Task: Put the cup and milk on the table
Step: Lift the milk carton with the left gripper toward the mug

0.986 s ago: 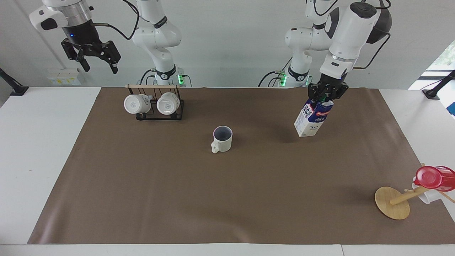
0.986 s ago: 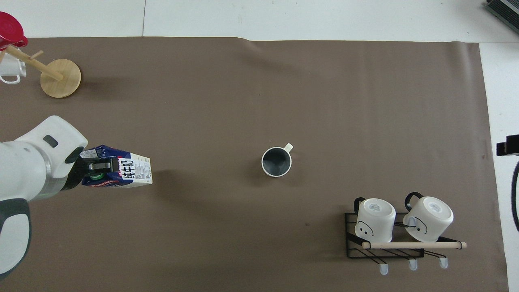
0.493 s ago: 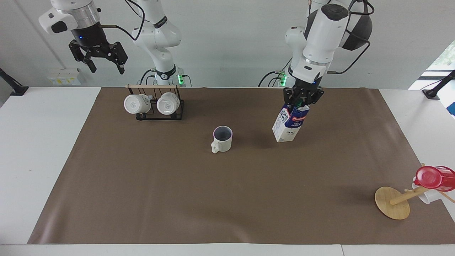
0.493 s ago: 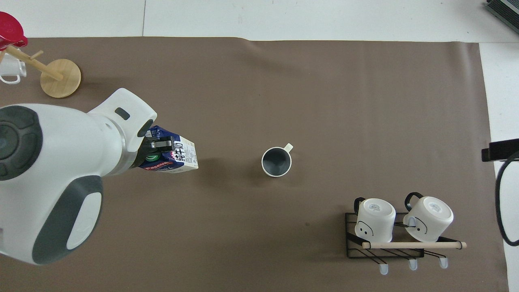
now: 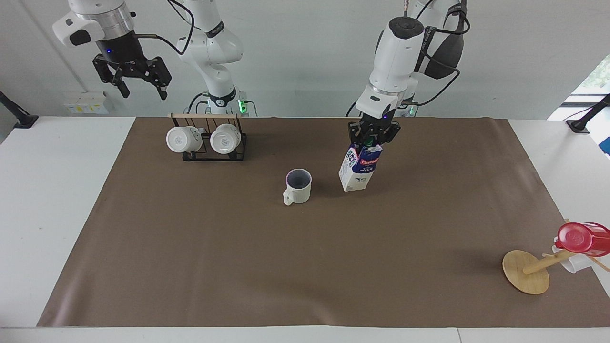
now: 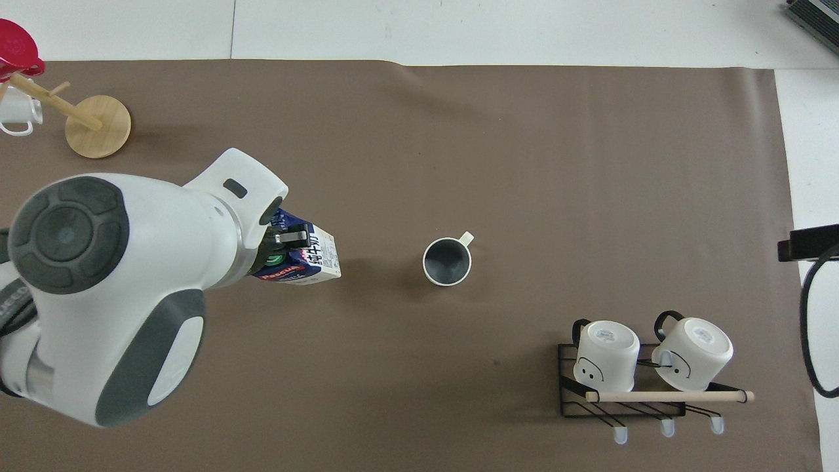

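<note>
While the left gripper [image 5: 372, 138] stays clamped on the top of the milk [image 5: 360, 167], the tilted carton hangs over the brown sheet of the table [image 5: 62, 181], near the cup [image 5: 298, 186] standing upright mid-sheet. The right gripper [image 5: 135, 80], fingers apart, waits high to one side of a black rack [image 5: 209, 143] with two white mugs. An upright wooden mug tree [image 5: 533, 271] stands at the left arm's end, its red cup [image 5: 581, 238] cut off. Whether the carton's base touches the sheet, I cannot tell.

The white counter [image 5: 52, 200] carries a brown sheet [image 5: 295, 267] across its middle. On the sheet, the cup [image 5: 298, 186] stands upright near the centre. A black rack [image 5: 214, 153] with two white mugs sits toward the robots' edge. An upright wooden stand [image 5: 525, 271] is at the corner farthest from the robots, at the left arm's end.
</note>
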Tool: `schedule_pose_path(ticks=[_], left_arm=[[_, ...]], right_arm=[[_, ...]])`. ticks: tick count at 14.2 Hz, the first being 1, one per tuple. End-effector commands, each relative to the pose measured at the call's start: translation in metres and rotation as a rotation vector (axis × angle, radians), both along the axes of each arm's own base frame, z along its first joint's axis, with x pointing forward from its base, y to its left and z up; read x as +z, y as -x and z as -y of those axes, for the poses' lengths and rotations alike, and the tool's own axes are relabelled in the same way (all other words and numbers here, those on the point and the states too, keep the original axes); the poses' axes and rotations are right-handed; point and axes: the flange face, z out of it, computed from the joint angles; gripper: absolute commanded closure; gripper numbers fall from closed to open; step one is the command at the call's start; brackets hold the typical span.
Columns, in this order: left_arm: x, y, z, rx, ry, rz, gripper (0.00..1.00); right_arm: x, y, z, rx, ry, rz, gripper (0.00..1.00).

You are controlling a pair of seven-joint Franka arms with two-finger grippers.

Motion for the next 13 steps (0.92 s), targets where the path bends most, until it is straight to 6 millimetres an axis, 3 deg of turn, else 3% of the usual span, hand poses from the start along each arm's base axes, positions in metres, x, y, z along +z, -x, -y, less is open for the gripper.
schedule_pose_path(ticks=[1, 5, 13], left_arm=[[-0.011, -0.003, 0.026, 0.030, -0.022, 0.030, 0.49], [-0.036, 0.004, 0.068, 0.074, -0.038, 0.061, 0.49], [-0.049, 0.001, 0.070, 0.071, -0.045, 0.070, 0.48]], right_arm=[[0.001, 0.006, 0.000, 0.024, -0.004, 0.003, 0.00], [0.002, 0.007, 0.001, 0.024, -0.004, 0.004, 0.00], [0.001, 0.006, 0.001, 0.022, -0.004, 0.003, 0.00]])
